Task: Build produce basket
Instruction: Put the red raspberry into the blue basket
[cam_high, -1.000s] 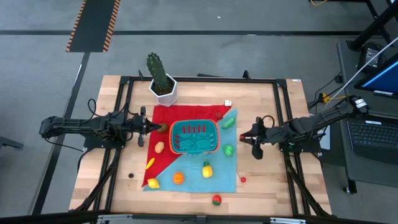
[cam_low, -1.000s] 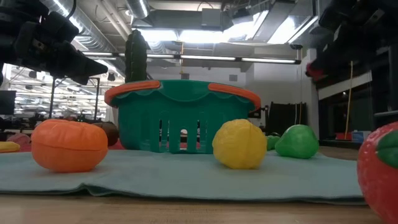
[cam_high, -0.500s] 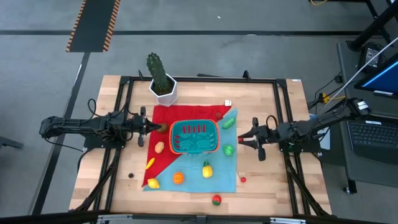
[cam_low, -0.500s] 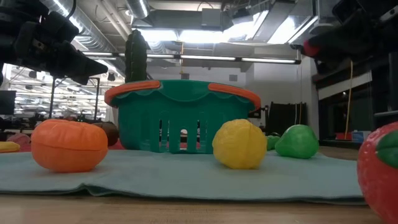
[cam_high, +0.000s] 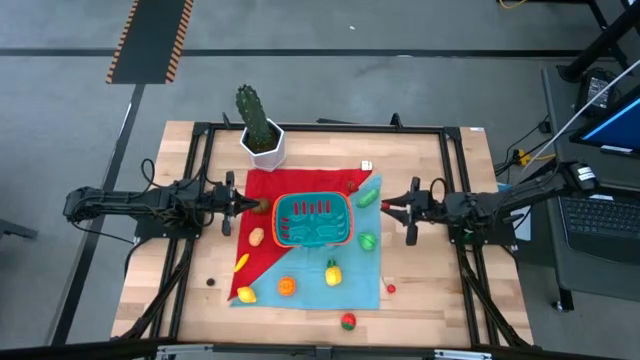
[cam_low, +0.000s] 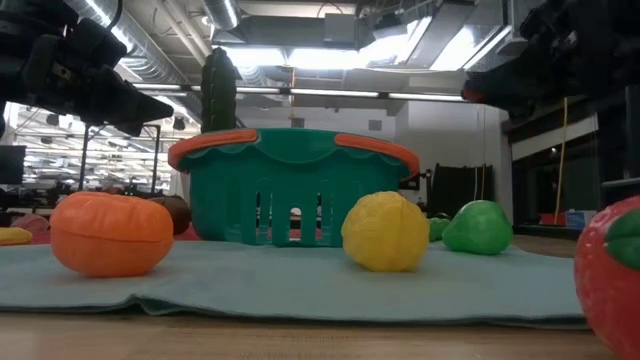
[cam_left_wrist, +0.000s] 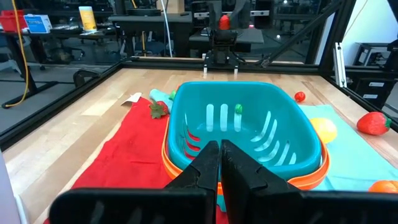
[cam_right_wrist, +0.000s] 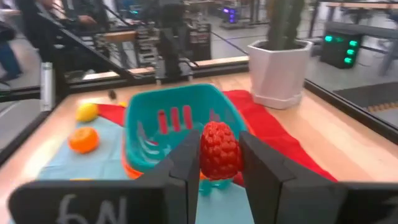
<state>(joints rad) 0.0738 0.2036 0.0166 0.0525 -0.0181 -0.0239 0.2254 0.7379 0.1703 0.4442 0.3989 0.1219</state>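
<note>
The teal basket (cam_high: 313, 220) with an orange-red rim stands on a red and a light-blue cloth at mid table. Toy produce lies around it: a green piece (cam_high: 367, 240), a yellow one (cam_high: 332, 271), an orange one (cam_high: 287, 285), and a strawberry (cam_high: 348, 321) on the bare wood. My right gripper (cam_high: 390, 208) is right of the basket, above the table, shut on a red bumpy fruit (cam_right_wrist: 219, 149). My left gripper (cam_high: 245, 205) is shut and empty at the basket's left rim (cam_left_wrist: 186, 158), above a brown piece (cam_high: 262, 206). My right gripper pinches the red bumpy fruit by two opposite sides (cam_right_wrist: 204, 155) between its two fingers. The fingers (cam_right_wrist: 258, 165) come about level from the table's right side. The fruit is lifted clear of the table and cloth, and sticks out past the fingertips toward the basket.
A white hexagonal pot with a cactus (cam_high: 262, 140) stands at the far left of the cloths. A small red piece (cam_high: 390, 288) and a small dark bit (cam_high: 211, 282) lie on the wood. A black frame (cam_high: 455, 180) runs around the table.
My right gripper has gone toward the table's far edge and a little toward the basket, carrying the red fruit clear of the table. The left arm has kept still.
</note>
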